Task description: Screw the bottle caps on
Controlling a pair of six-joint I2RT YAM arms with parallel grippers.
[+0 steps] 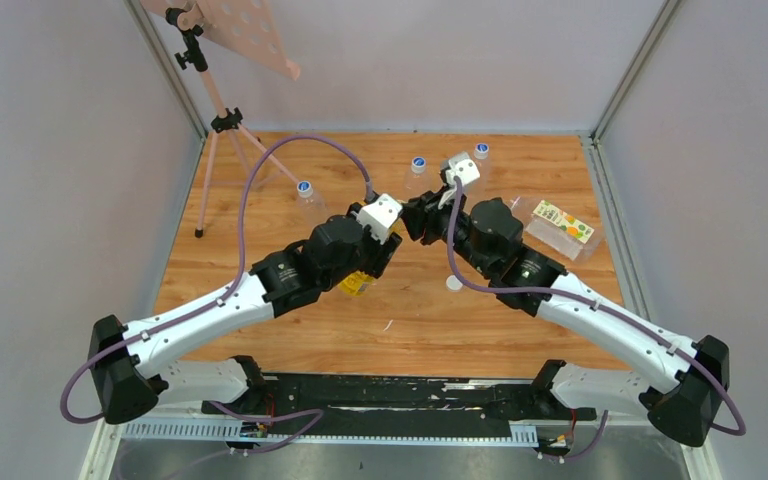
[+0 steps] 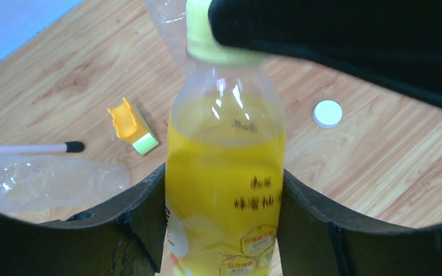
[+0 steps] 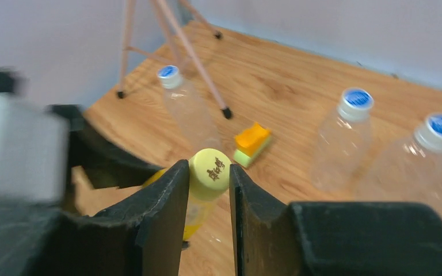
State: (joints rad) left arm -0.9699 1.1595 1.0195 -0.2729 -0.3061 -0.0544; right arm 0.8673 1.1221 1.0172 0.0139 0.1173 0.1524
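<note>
Here the slim yellow bottle, full of yellow liquid and printed with dark characters, is held at mid-table by the left gripper, whose fingers press against its sides. The right gripper has narrowed onto the yellow cap, which sits on the bottle's neck. A white cap lies loose on the table nearby.

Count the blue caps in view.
3 blue caps, all atop clear bottles: one beside the tripod, one at back centre, one just right of it. The arms may hide others.
</note>
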